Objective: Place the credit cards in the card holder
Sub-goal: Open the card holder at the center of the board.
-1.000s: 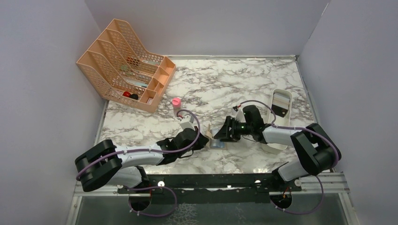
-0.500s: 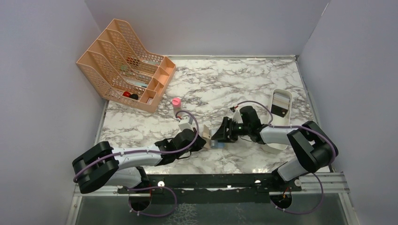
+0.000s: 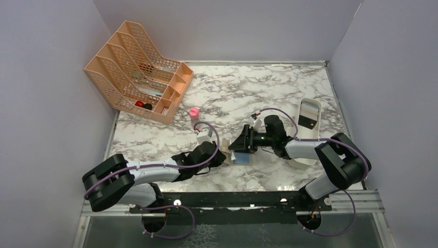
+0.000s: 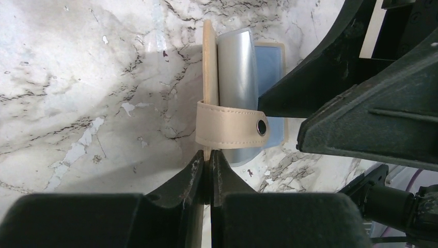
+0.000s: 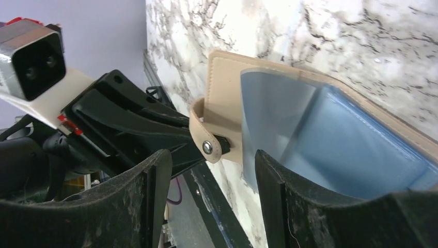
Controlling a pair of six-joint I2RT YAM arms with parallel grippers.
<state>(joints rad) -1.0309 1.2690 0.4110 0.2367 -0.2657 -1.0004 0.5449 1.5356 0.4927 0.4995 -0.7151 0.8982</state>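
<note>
Your left fingers (image 4: 195, 178) pinch the upright flap of the tan card holder (image 4: 209, 62), just below its snap tab. Your right fingers (image 5: 150, 206) stand spread over its blue inside, where a clear plastic sleeve stands up beside that flap, on the desk (image 4: 77, 77).

- A white marble-patterned table with grey veining (image 3: 258, 88) is carrying everything, and lilac walls are closing it in on the left, far and right sides.
- A big peach mesh plastic file rack (image 3: 135, 70) is standing in the table's far left corner, at an angle to the edges.
- A small bottle with a pink cap (image 3: 194, 114) is standing upright just beside the rack's near right corner.
- A long white oblong tray (image 3: 310, 133) is lying along the right edge.
- A small tan folding card holder (image 3: 240, 156) is lying open near the middle of the near edge, with its light blue half resting flat on the marble and its other flap standing upright.
</note>
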